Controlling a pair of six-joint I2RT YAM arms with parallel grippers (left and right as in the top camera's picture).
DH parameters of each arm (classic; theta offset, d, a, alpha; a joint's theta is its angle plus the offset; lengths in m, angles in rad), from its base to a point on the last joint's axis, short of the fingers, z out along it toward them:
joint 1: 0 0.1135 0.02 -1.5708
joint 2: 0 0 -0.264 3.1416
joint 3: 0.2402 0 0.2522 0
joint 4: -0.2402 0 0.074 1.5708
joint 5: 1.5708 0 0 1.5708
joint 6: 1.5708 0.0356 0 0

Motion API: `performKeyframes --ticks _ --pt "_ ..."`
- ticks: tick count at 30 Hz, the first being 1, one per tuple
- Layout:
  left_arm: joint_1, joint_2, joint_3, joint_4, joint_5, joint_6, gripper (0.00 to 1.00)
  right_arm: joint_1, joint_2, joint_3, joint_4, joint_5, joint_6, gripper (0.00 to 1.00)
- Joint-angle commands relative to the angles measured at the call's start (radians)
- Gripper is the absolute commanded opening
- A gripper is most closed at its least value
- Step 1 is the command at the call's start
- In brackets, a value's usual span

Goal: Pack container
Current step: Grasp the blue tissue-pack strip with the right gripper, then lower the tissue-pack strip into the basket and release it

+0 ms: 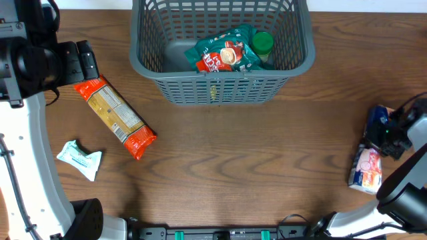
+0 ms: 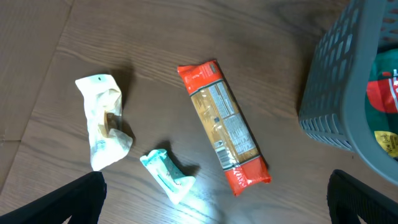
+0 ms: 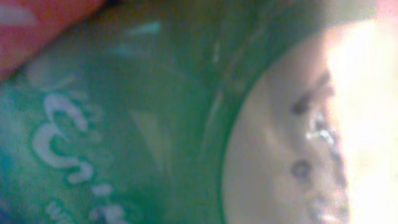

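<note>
in basket (image 1: 220,90): snack bag (image 1: 223,53), bottle (image 1: 262,45) | outside, left of basket: pasta packet (image 1: 115,117), teal wrapper (image 1: 80,159), white wrapper (image 2: 102,121); right: pink packet (image 1: 367,168) | left fingers (image 2: 74,199) spread; right fingers: cannot tell

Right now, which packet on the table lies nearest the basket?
The long orange pasta packet, left of the basket; the small white-teal packet and the pink packet lie farther off.

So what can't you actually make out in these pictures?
Right wrist view: only a green and pale blur, too close to the lens to name.
Overhead: the basket is cut off by the top edge.
Overhead: the right gripper overlaps the pink packet; its fingertips are unclear.
Left wrist view: the print on the pasta packet is too small.
</note>
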Motion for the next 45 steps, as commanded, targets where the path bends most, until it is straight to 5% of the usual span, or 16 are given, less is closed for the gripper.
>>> performKeyframes --ticks 1,14,23,29,45 --pt "-0.001 0.005 -0.005 -0.002 0.002 0.01 0.99 0.093 -0.114 0.172 -0.042 -0.063 -0.028 0.01" --pt "-0.001 0.005 -0.005 -0.002 0.003 0.01 0.99 0.557 -0.206 0.953 -0.237 -0.101 -0.353 0.01" --pt "-0.001 0.005 -0.005 -0.002 0.003 0.01 0.99 0.892 -0.154 0.978 -0.235 -0.157 -0.758 0.01" --pt "-0.002 0.005 -0.005 -0.013 0.003 0.01 0.99 0.999 -0.054 0.998 -0.118 -0.158 -0.766 0.01" --pt "-0.002 0.005 -0.005 -0.027 0.003 0.01 0.99 1.052 0.305 1.081 -0.184 -0.204 -0.757 0.01"
